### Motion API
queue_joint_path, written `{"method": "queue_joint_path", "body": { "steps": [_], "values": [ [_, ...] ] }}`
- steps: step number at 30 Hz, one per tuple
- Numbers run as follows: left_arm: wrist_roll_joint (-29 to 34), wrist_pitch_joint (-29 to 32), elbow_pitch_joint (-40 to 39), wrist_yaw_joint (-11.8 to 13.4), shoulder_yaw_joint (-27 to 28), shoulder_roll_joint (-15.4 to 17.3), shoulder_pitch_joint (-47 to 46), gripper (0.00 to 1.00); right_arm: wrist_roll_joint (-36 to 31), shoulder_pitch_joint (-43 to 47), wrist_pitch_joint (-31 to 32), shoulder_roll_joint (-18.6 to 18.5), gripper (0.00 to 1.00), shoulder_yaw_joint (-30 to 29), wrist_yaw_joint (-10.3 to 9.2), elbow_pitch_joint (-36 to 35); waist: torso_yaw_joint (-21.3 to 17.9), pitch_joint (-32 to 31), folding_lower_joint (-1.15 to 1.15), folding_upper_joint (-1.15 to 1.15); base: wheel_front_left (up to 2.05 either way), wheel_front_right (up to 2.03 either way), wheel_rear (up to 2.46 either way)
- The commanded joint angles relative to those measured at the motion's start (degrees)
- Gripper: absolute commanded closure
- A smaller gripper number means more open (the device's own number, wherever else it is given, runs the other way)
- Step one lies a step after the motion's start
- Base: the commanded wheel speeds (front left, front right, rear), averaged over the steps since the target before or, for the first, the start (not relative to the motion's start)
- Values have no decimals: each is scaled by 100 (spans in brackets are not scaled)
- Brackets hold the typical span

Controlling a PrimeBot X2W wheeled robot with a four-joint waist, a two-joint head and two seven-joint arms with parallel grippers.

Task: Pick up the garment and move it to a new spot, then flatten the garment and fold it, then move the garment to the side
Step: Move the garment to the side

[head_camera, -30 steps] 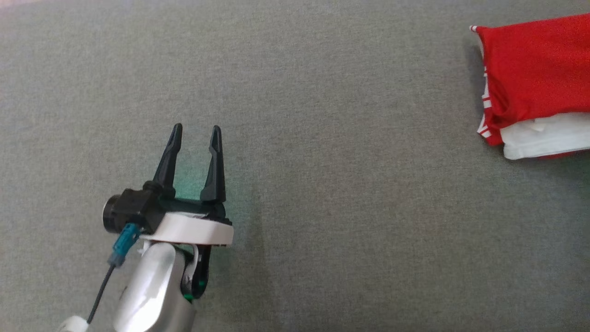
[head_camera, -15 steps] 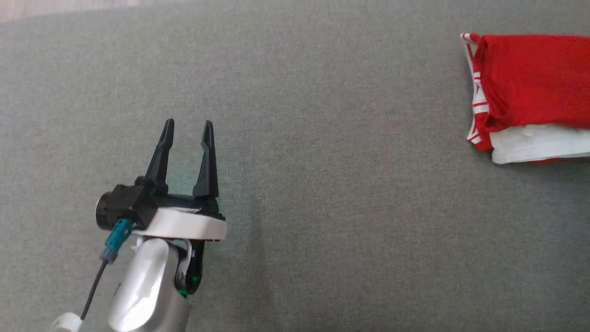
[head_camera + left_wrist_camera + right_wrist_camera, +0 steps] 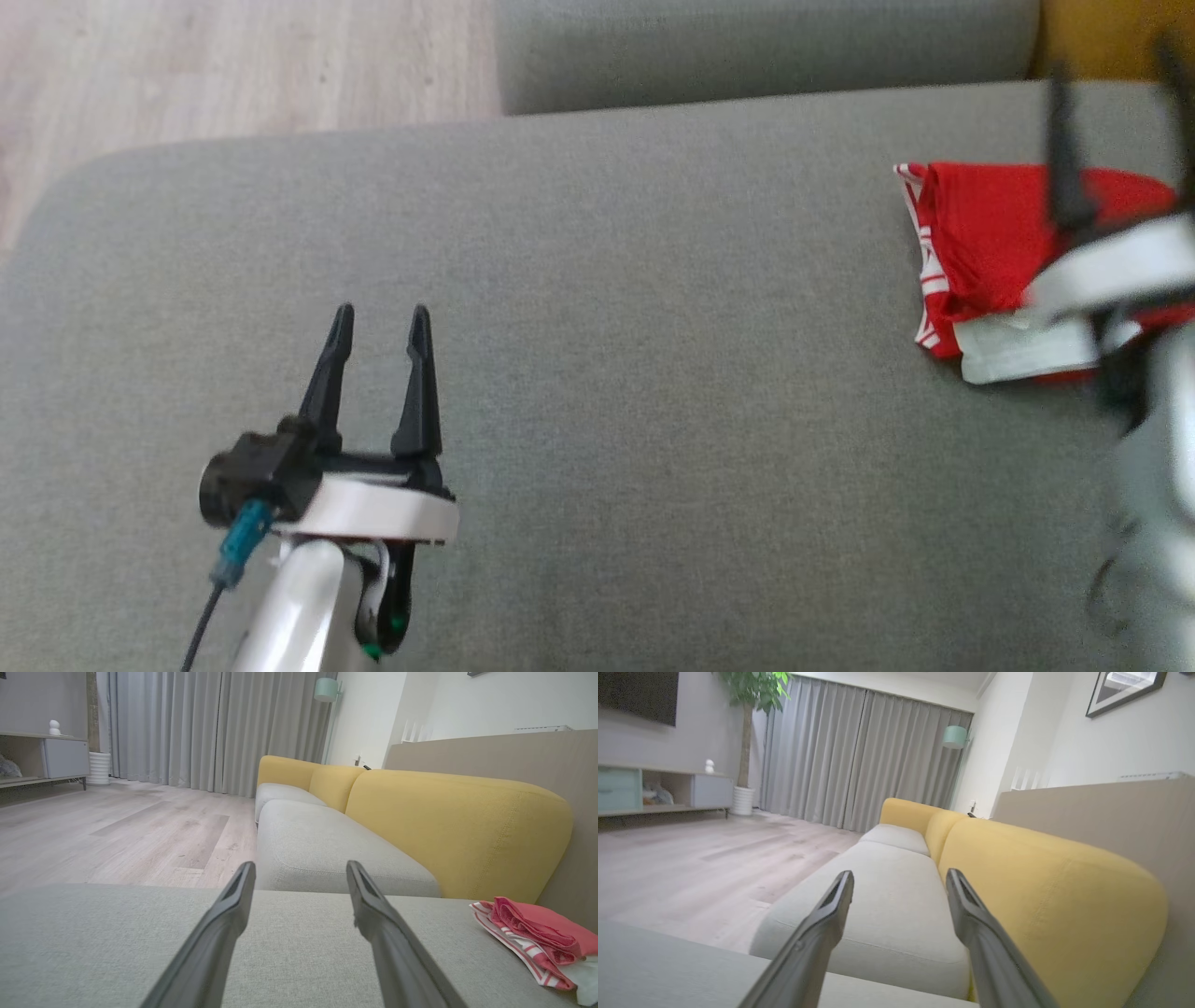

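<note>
Two hands: the left hand [image 3: 378,317] and right hand [image 3: 1111,75] are both standing with fingers apart, gripping nothing.
Garment [image 3: 980,243]: is lying folded, red over white, at the right end of the grey sofa cushion [image 3: 653,327], near the yellow backrest [image 3: 458,826].
Nearer arm: the right hand is hovering, blurred, just over the garment.
Farther arm: the left hand is hanging well apart, with the garment lying ahead and to its right.
Long axis: seemingly running left to right, its right end hiding behind the hand.
Judgement: any further nudge is looking like the right arm's job.

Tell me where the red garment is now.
In the head view the red garment lies folded at the right end of the grey seat cushion, partly behind the right gripper, well apart from the left gripper.
</note>
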Motion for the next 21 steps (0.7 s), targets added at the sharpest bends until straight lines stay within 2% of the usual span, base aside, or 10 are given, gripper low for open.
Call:
{"method": "queue_joint_path", "body": {
  "steps": [1,4,7,13,21],
  "values": [
    [61,-29,-203,14,222,42,-72,0,48,158,-117,160,0,44,-4,-260,69,-121,1,0,0,0,0],
    [89,-29,-231,6,224,42,69,0,160,765,-446,710,0,65,-4,-372,110,-217,1,0,0,0,0],
    [66,-29,-273,39,242,42,218,0,359,1337,-736,968,0,94,-4,-319,142,-293,1,0,0,0,0],
    [-96,-29,-215,138,279,42,495,0,1073,2223,-969,1029,0,231,-4,-114,173,-390,1,0,0,0,0],
    [-158,-29,-205,198,314,42,626,0,1062,2546,-984,1031,0,441,-4,-285,170,-421,1,0,0,0,0]
  ]
}}
